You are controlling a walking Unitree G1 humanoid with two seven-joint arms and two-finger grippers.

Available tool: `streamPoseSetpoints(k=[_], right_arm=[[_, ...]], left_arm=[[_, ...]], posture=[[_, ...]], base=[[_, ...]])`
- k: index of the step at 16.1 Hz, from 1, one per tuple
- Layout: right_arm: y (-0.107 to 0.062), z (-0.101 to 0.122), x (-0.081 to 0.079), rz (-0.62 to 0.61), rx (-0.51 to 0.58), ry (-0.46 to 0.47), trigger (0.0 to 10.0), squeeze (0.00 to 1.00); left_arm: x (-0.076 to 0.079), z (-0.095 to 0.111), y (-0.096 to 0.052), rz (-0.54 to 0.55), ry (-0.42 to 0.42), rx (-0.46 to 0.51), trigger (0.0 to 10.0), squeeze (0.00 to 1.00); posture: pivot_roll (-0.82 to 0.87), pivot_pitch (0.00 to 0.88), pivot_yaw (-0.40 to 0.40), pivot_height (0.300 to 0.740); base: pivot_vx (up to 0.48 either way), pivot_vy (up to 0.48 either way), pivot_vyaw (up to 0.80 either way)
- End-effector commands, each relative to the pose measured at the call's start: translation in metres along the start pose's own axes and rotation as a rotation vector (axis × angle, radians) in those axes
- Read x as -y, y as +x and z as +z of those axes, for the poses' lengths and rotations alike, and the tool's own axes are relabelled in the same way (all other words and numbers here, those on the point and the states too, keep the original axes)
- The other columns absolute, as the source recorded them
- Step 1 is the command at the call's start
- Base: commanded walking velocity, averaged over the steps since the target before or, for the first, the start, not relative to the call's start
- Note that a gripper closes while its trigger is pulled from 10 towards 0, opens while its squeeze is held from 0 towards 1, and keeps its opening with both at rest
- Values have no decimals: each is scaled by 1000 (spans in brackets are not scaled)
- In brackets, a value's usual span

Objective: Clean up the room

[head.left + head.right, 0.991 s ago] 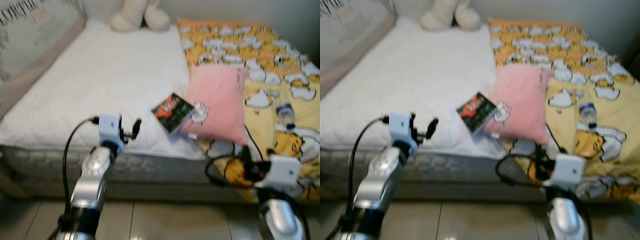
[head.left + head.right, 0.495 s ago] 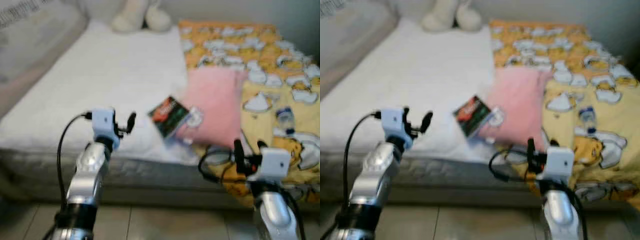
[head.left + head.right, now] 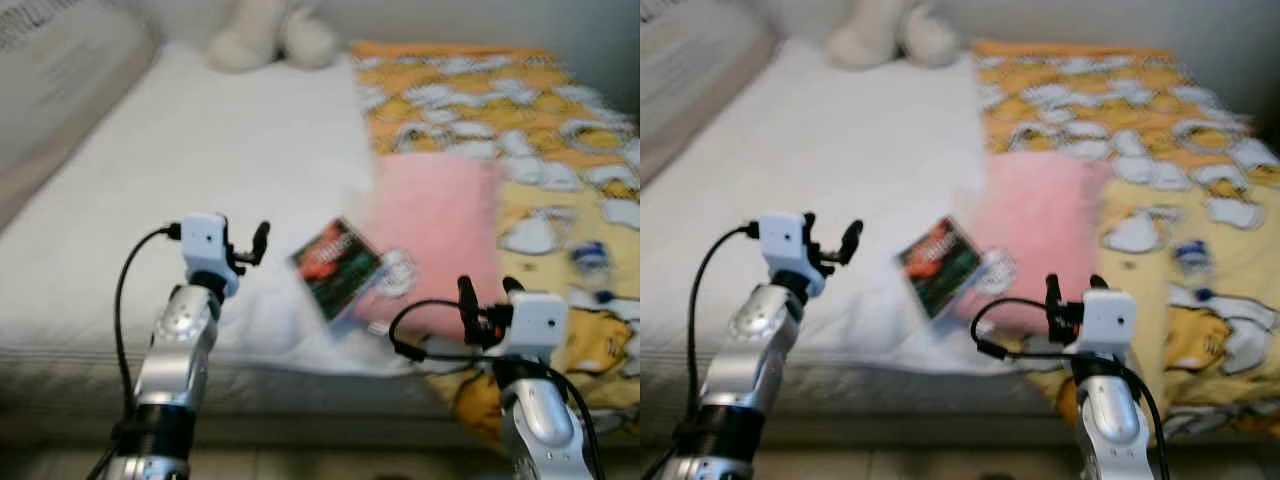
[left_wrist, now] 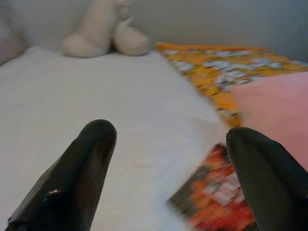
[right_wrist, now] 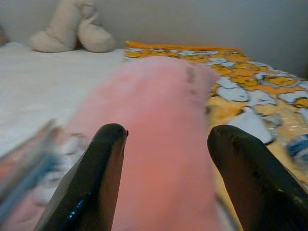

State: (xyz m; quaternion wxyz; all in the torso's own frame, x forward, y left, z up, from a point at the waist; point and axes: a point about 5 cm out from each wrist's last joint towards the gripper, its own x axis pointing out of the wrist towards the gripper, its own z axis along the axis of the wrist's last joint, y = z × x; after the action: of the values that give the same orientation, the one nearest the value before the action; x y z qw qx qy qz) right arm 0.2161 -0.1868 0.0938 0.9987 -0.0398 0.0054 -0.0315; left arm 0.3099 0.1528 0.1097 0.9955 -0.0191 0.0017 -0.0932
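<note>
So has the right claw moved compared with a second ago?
Yes. The right claw has come forward, from the yellow blanket's edge up to the pink pillow's near end.

No legible text — all blurred

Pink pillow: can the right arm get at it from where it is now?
Probably yes. The right gripper is open and points straight at the pink pillow, with nothing between them. The book leans on the pillow's other side, out of the way.
</note>
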Motion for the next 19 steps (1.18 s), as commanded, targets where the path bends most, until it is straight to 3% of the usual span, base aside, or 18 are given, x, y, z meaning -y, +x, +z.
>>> streamPoseSetpoints(k=[1,3,7,9,11,13,14,17,19], right_arm=[[1,2,4,-8,6,-8,10000,4],[6,3,-1,21,12,-1,10000,4],[47,7,-40,105,31,73,10000,0],[62,-9,-58,125,-23,43,10000,0],[74,-36,-76,151,-133,13,10000,0],[76,-50,-88,154,-214,49,10000,0],[76,-52,-103,173,-241,83,10000,4],[78,-36,-149,280,-180,124,10000,0],[80,-28,-157,301,-146,118,10000,0]], left_arm=[[3,2,0,-4,-6,10,10000,0],[1,3,-2,-6,-25,20,10000,0],[-6,14,-13,-4,10,36,10000,0],[-21,27,-22,0,73,37,10000,0],[-39,39,-30,17,141,36,10000,0],[-48,45,-37,41,161,30,10000,0],[-52,48,-41,51,174,29,10000,0],[-48,49,-48,53,175,12,10000,0],[-42,47,-45,45,163,15,10000,0]], posture=[[5,0,9,736],[12,6,13,736],[88,122,42,736],[187,229,71,736],[241,272,81,736],[285,291,77,736],[297,294,76,736],[293,288,59,736],[279,277,49,736]], base=[[450,0,0],[452,0,0],[0,0,0],[0,0,0],[0,0,0],[0,0,0],[0,0,0],[0,0,0],[0,0,0]])
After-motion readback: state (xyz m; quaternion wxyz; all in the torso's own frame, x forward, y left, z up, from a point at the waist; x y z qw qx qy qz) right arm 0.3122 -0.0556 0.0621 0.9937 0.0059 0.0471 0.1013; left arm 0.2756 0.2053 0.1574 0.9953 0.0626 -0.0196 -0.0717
